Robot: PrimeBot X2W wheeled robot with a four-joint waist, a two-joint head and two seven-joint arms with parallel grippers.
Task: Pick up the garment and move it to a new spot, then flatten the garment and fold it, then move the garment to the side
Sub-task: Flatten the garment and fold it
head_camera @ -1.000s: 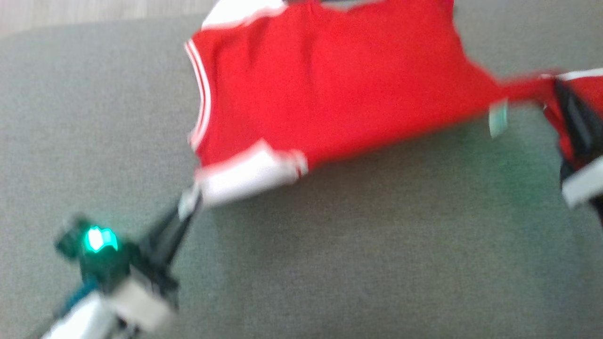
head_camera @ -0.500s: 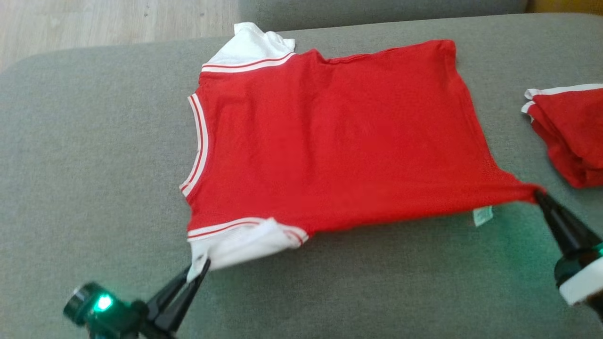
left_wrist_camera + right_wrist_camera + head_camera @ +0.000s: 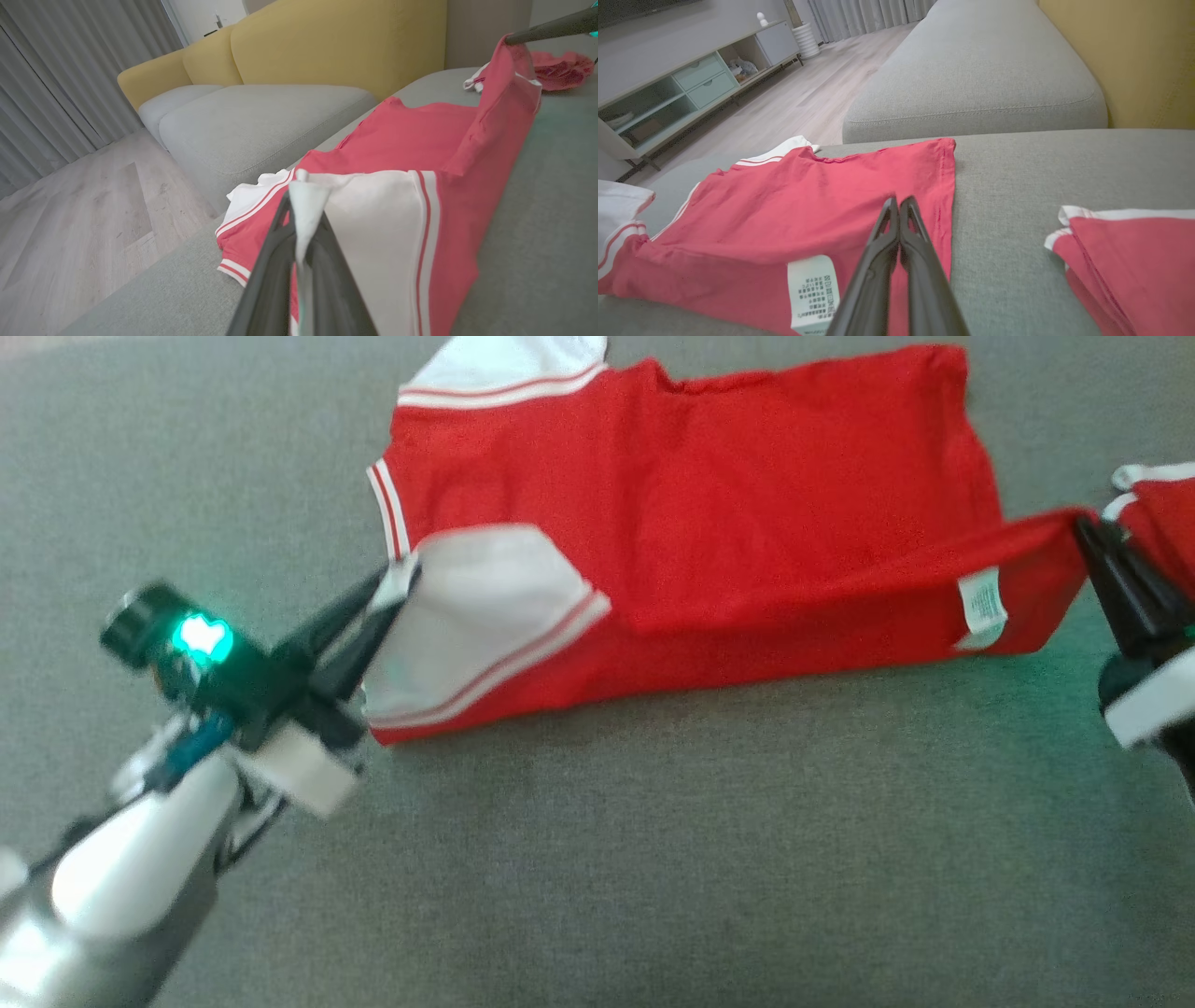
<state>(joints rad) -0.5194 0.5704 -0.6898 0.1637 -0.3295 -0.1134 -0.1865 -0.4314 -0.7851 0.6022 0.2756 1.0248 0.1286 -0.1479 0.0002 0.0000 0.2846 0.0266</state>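
Note:
The garment (image 3: pixel 709 495) is a red shirt with white sleeves, spread on the grey sofa cushion (image 3: pixel 653 859). Its near edge is raised and turned over toward the far side. My left gripper (image 3: pixel 400 581) is shut on the tip of the near white sleeve (image 3: pixel 476 607), which lies folded over the red body. My right gripper (image 3: pixel 1083 527) is shut on the near hem corner, holding it off the cushion with the white label (image 3: pixel 982 605) showing. In the left wrist view the fingers (image 3: pixel 275 261) pinch white cloth. In the right wrist view the shut gripper (image 3: pixel 899 203) hangs over the garment (image 3: pixel 808 200).
A second red folded garment (image 3: pixel 1158 513) lies at the cushion's right, close to my right gripper. Beyond the garment a gap separates another grey seat (image 3: pixel 971 70). A yellow sofa back (image 3: pixel 336 42), wood floor (image 3: pixel 70 210) and a low cabinet (image 3: pixel 668 93) lie beyond.
Both grippers have lifted the garment's near edge and carried it toward the far edge; the white sleeve now lies flipped over the red body. The head camera also shifted.

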